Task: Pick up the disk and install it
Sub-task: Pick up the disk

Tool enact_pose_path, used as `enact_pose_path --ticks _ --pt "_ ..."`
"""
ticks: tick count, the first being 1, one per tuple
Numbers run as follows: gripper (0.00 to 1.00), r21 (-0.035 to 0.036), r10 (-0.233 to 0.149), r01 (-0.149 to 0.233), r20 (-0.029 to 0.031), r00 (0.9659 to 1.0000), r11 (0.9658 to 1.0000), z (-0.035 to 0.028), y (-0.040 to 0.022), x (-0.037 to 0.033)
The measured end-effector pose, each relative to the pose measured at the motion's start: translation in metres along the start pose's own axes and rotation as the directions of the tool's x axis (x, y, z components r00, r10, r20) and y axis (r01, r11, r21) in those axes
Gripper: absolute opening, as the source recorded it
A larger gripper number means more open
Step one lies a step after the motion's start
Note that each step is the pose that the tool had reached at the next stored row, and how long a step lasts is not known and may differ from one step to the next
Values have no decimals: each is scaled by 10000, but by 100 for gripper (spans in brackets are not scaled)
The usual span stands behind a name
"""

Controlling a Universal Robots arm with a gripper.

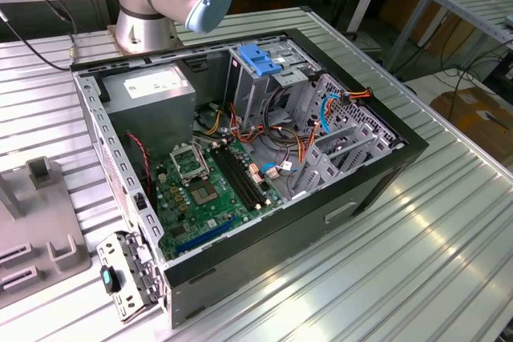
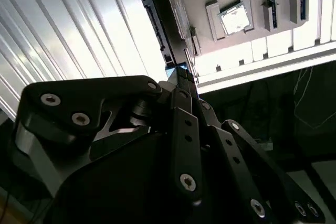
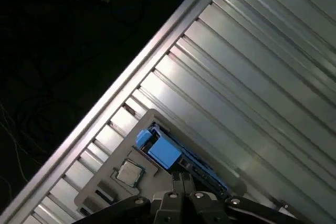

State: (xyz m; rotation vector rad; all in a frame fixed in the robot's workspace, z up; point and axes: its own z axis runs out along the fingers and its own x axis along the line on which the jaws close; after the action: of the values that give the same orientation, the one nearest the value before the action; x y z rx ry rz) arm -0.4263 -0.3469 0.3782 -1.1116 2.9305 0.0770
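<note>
- ribbed aluminium table: bears every item listed here
- computer case: laid on its side with the board exposed; its drive cage, capped by a blue latch, is judged to be the intended seat
- grey fixture plate: set close to the table edge
- gripper: fingers drawn narrow and closed on nothing
- the disk: stood on edge at the grey fixture plate, a blue carrier block at its far end; it is not lifted clear
- processor chip: seated in the plate just beside the disk
- handling note: the pick is judged best made straight out of the plate, with the slab kept upright and the grip squared on the rail, so that nothing is wedged and the chip is not brushed
</note>
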Motion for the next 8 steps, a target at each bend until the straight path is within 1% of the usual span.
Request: enact_pose_path --ticks 1,2,3,5,8 --pt "11 -18 -707 707 -31 9975 9975 2 0 0" --pt "11 -26 -989 989 -43 9951 9951 3 0 0" --pt "11 -31 -1172 1172 -50 9931 9931 3 0 0" --pt "11 -41 -1545 1545 -65 9880 9880 5 0 0" --pt "11 -59 -2102 2102 -87 9776 9777 7 0 0"
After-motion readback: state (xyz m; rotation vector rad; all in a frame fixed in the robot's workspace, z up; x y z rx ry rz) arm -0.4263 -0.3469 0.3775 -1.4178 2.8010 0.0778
